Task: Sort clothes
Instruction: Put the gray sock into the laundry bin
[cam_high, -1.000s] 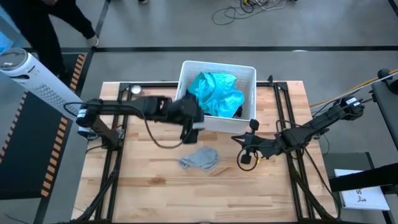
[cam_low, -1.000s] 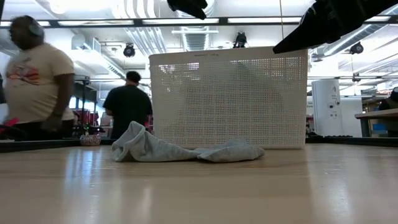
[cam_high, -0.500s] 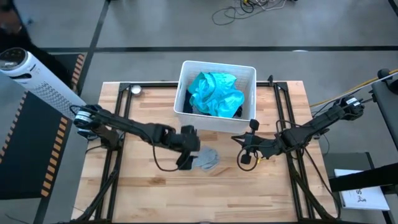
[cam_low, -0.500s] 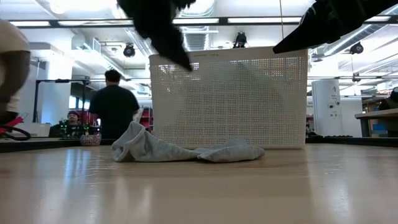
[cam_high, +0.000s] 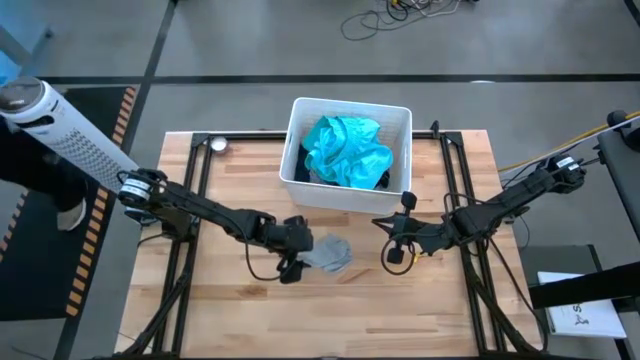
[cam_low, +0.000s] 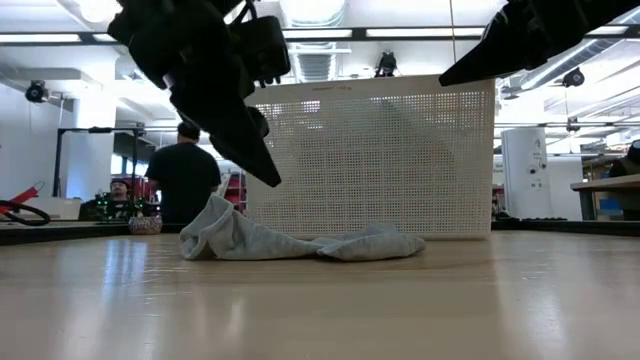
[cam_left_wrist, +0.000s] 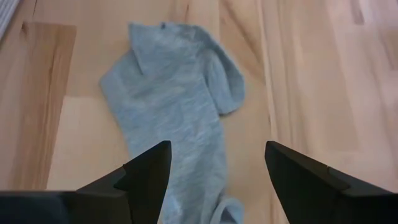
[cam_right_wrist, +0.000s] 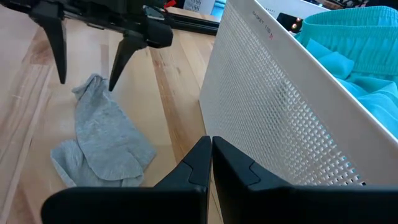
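A grey garment (cam_high: 326, 253) lies crumpled flat on the wooden table in front of the white basket (cam_high: 350, 103); it also shows in the low view (cam_low: 290, 240) and the left wrist view (cam_left_wrist: 180, 106). My left gripper (cam_high: 290, 264) is open, pointing down just above the garment's left end, its fingers (cam_left_wrist: 152, 168) astride the cloth without touching it. A bright teal garment (cam_high: 345, 150) fills the basket, with a dark one (cam_high: 383, 181) beneath it. My right gripper (cam_high: 380, 222) is shut and empty, held above the table beside the basket's near right corner.
The basket's perforated wall (cam_right_wrist: 280, 106) stands close behind the grey garment. Black frame rails (cam_high: 190, 250) run along the table's left and right sides. A person (cam_low: 185, 175) stands in the room beyond the table. Bare wood lies toward the near edge.
My left gripper has moved from beside the basket's near wall toward the table's near edge and down, and now hangs just over the grey garment's left end. The garment has stayed where it was.
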